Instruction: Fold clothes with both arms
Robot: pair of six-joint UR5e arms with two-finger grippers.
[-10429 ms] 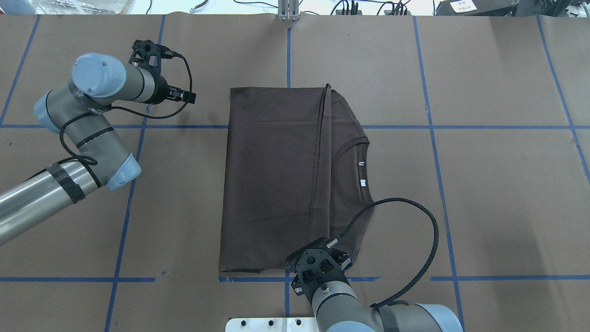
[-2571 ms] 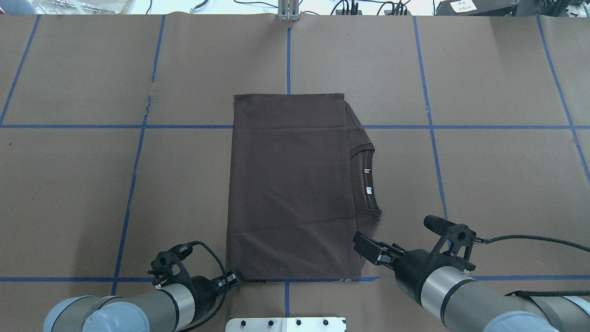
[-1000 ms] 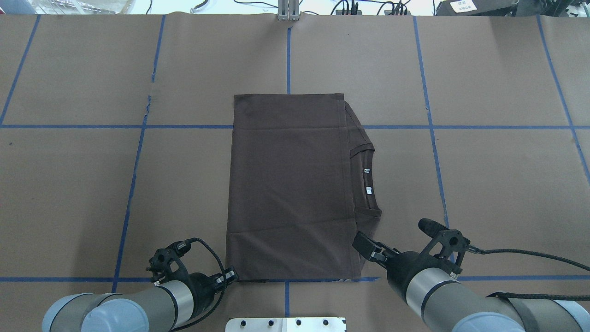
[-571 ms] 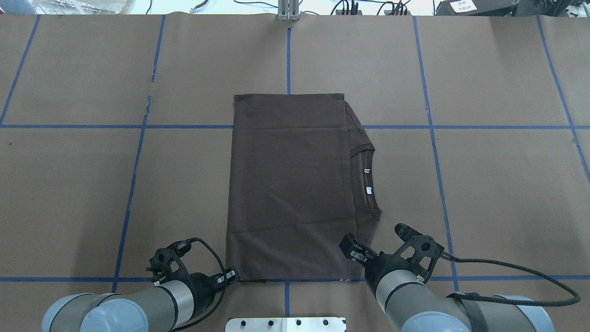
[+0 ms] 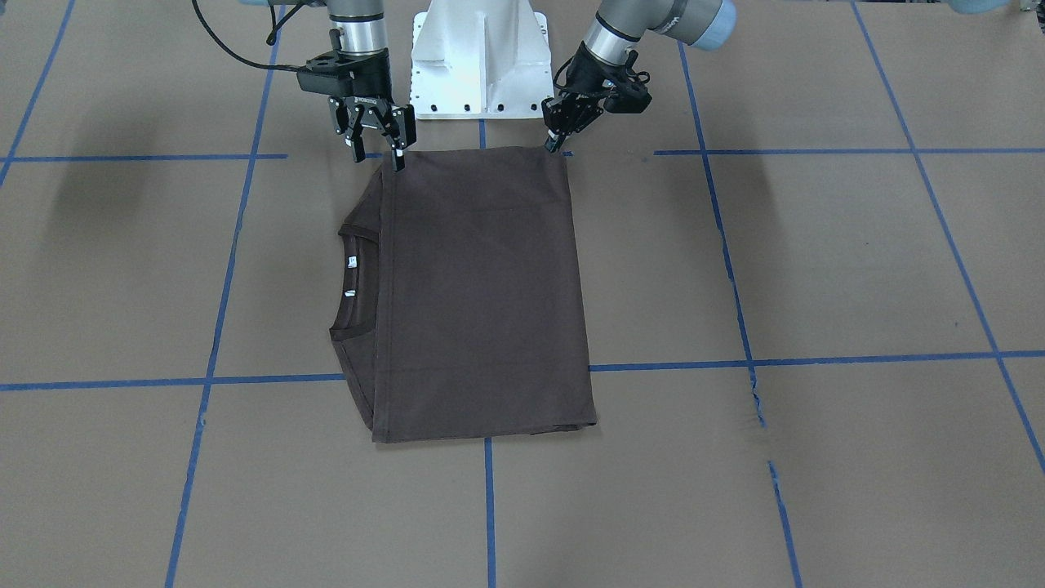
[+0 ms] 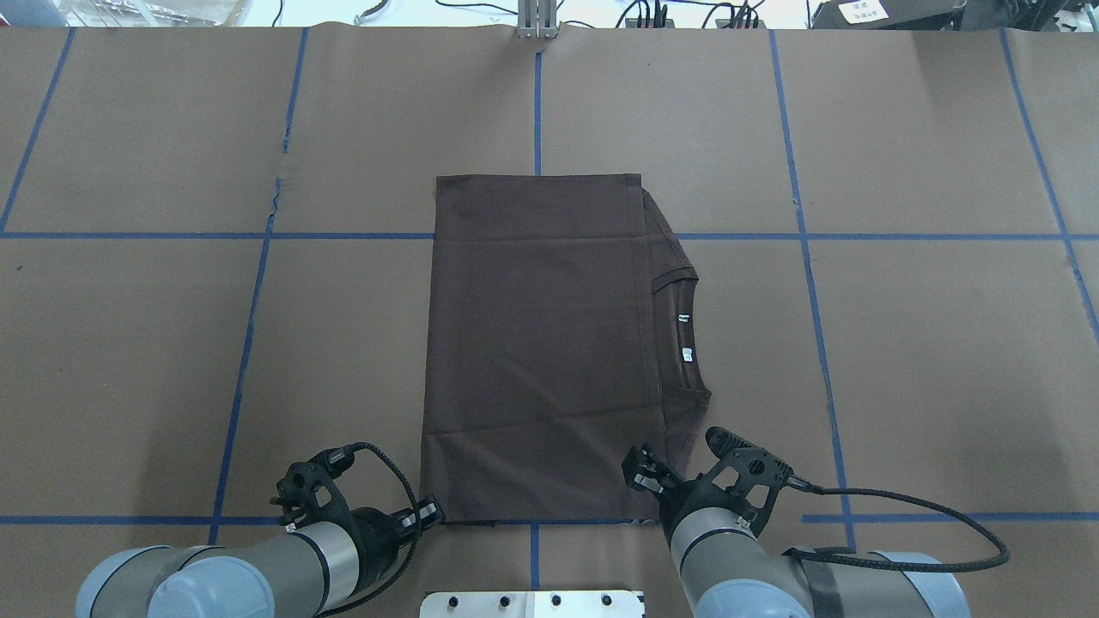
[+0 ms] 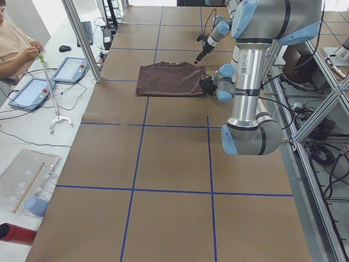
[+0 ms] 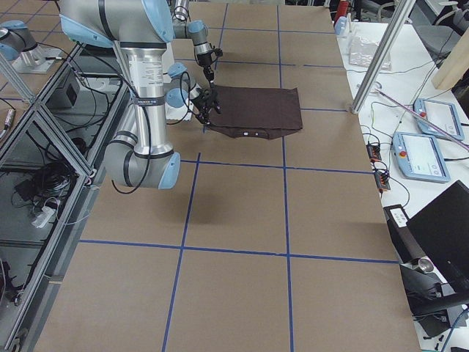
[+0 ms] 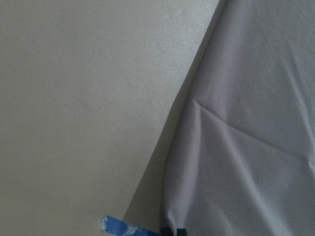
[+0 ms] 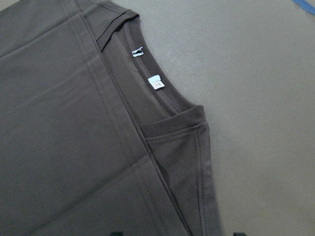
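The folded T-shirt (image 6: 532, 343) lies mid-tabletop (image 5: 816, 261), close to the robot-side edge. The right gripper (image 5: 377, 157), fingers spread, should straddle its corner and pinch every layer. The left gripper (image 5: 552, 144) looks pressed together at the other corner; whether it pinches cloth, I cannot tell. Lift both corners level. Blue tape (image 5: 816, 359) grids the tabletop; a person (image 7: 13, 46) sits beyond the opposite edge.

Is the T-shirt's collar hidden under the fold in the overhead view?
No, the collar and its white labels lie exposed beside the folded panel of the T-shirt.
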